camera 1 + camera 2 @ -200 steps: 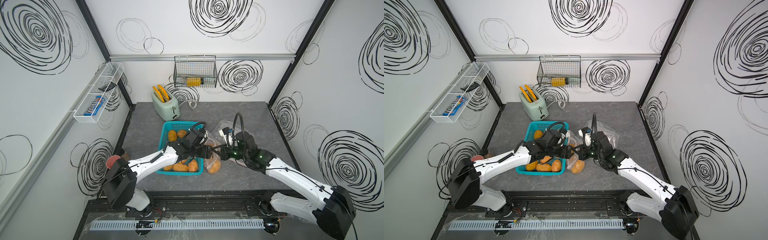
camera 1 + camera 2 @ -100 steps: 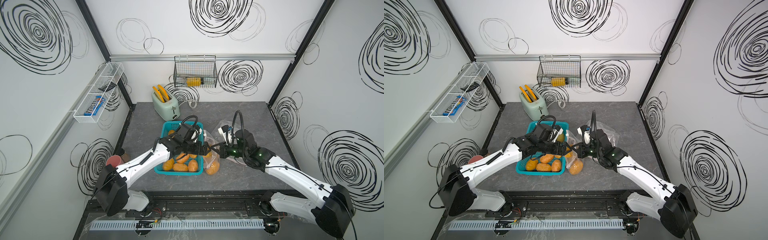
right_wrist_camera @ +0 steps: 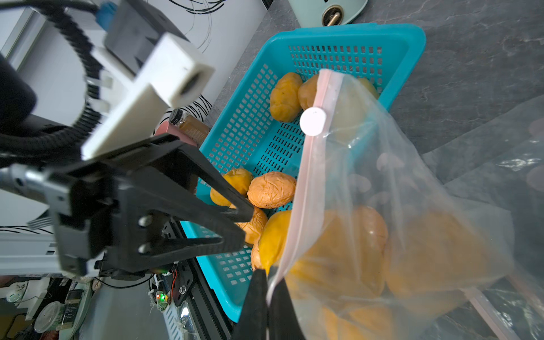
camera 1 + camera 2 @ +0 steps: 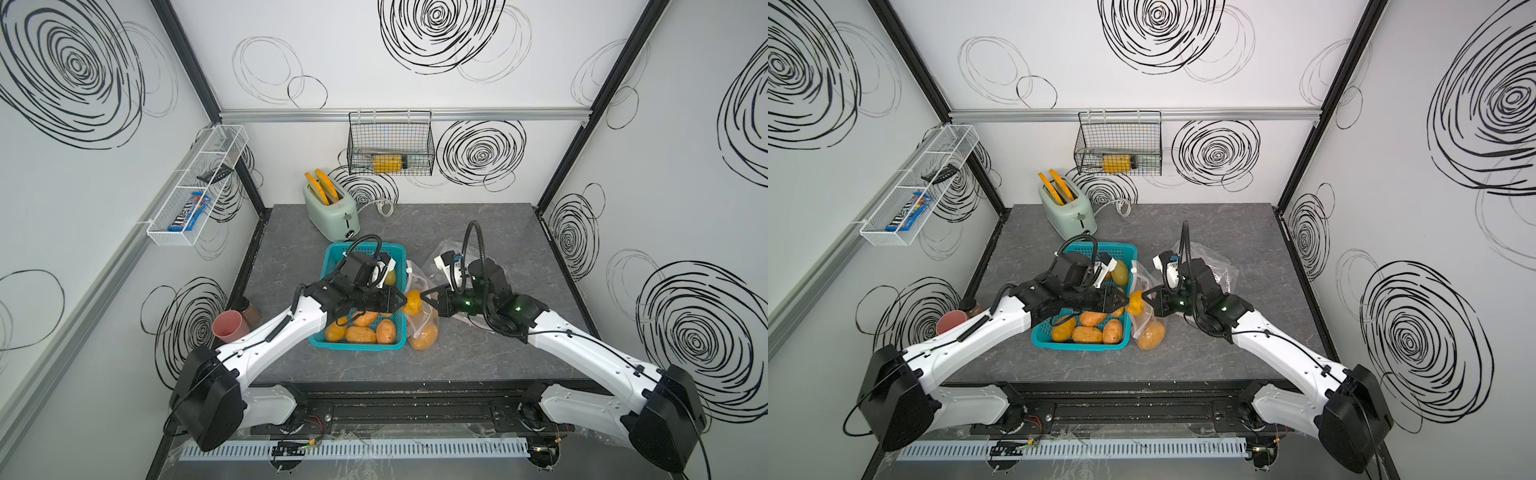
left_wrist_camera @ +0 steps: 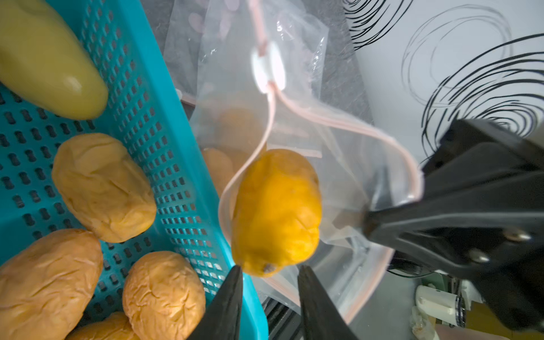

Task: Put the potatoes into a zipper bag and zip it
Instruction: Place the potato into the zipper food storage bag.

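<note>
Looking down, we see a grey stone-look tabletop (image 4: pixel 457 232) boxed by white walls with black swirls (image 4: pixel 436 25). We read "m&m's" on a blue packet (image 4: pixel 189 212) in the white wire shelf (image 4: pixel 216 141). Our right gripper (image 3: pixel 269 275) pinches the rim of the clear zipper bag (image 3: pixel 397 176). Our left gripper (image 5: pixel 270 269), jaws parted, points at an orange potato (image 5: pixel 276 206) in the bag's mouth, with more potatoes (image 5: pixel 103 185) lying in the teal plastic basket (image 5: pixel 164 117). Since a second ago the left arm has shifted its pose.

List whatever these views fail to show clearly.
1. Potatoes in the zipper bag: count unclear, cloudy film blurs them in the right wrist view.
2. Teal basket, middle: left arm covers it in both top views.
3. Yellow item in the wire basket: too small, behind mesh, both top views.
</note>
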You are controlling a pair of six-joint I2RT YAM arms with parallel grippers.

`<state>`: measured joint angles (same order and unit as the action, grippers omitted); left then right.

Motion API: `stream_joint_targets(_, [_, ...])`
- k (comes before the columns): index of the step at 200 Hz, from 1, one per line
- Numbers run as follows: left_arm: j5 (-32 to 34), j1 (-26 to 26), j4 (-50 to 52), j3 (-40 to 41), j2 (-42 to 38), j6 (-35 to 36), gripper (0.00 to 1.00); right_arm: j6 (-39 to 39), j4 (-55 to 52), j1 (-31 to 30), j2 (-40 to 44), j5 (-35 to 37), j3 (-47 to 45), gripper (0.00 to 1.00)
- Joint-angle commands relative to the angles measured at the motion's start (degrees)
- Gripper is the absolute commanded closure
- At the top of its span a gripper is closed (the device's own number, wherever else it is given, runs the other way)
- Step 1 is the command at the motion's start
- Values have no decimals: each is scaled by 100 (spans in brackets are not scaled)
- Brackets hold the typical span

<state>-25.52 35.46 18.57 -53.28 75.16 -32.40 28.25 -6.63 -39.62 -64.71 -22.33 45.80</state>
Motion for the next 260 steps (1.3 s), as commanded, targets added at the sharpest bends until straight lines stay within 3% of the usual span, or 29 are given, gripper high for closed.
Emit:
stream_joint_targets(1, [-307, -20, -799, 174, 149, -181, 65, 23, 215, -46, -16, -72, 125, 100])
stream_joint_targets(52, [-248, 254, -1195, 202, 558, -232, 67, 58, 263, -54, -41, -57, 60, 100])
stream_joint_targets(99, [-70, 286, -840, -133, 405, 18, 38, 49, 232, -53, -18, -44, 77, 100])
stream_joint_targets(135, [165, 144, -352, -363, 130, 147, 37, 15, 121, -47, 61, -19, 184, 100])
stream_joint_targets(166, [167, -364, 30, -522, -350, 197, 37, -159, 1, -51, 158, -21, 289, 100])
stream_joint_targets(201, [368, -892, 832, -1346, -479, 844, 27, -604, -138, -29, 303, 113, 542, 100])
stream_joint_targets(234, [1083, -1165, 1737, -2331, -197, 1735, 23, -1318, -33, -29, 620, 23, 752, 100])
stream_joint_targets(260, [1137, -1347, 1726, -2504, -341, 2317, 21, -1987, -272, -37, 798, -282, 1027, 100])
